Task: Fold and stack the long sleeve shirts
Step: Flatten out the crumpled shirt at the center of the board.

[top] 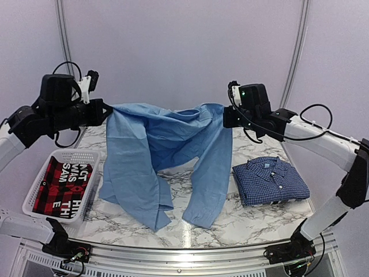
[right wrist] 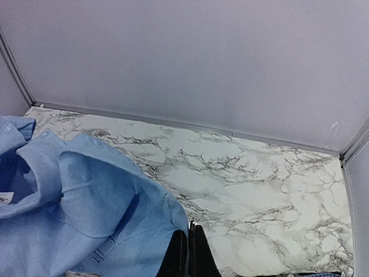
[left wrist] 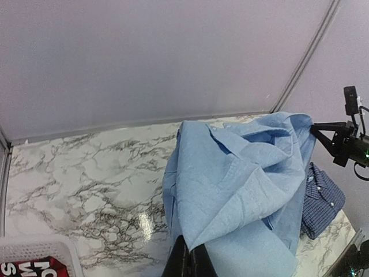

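I see the marble bench (top: pixel 248 222) bare along its near edge and in its far left corner, so that is my open room. The white basket (top: pixel 33 193) holding the red-and-black garment (top: pixel 57 187) sits at the left edge, and the folded dark blue checked shirt (top: pixel 270 180) lies near the right edge. My left claw (top: pixel 107 112) and right claw (top: pixel 226 117) are both clenched on the light blue shirt (top: pixel 155 144), each pinching an upper part of it, so it hangs spread between them. Its sleeves and hem drape onto the bench at centre, near the folded shirt but apart from it
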`<state>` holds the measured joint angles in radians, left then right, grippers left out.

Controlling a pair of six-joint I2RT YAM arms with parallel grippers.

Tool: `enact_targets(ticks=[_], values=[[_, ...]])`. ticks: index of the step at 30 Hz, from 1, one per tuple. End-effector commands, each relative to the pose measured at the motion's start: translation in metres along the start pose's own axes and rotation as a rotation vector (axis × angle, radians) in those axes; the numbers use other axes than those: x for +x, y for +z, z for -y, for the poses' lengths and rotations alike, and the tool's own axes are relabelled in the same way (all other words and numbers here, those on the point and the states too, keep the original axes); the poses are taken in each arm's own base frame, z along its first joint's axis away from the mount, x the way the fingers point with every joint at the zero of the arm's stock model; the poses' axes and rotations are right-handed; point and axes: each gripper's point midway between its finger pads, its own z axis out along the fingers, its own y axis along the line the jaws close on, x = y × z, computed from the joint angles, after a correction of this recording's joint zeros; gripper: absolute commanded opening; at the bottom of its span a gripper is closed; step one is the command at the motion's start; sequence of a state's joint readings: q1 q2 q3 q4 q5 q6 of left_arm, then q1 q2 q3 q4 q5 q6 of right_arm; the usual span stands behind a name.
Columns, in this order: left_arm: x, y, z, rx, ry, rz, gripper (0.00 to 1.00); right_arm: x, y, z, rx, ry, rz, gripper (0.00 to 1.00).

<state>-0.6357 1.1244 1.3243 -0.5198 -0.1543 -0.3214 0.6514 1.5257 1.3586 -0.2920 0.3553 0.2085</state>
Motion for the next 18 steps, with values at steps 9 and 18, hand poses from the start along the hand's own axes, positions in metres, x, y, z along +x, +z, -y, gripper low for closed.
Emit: enact_targets(ticks=[9, 18], values=[[-0.078, -0.110, 0.050, 0.292, 0.166, 0.249, 0.00, -0.138, -0.143, -0.042, -0.211, -0.051, 0.383, 0.00], [-0.068, -0.042, -0.008, 0.002, 0.007, 0.065, 0.00, -0.159, -0.137, -0.065, -0.274, -0.069, 0.329, 0.00]])
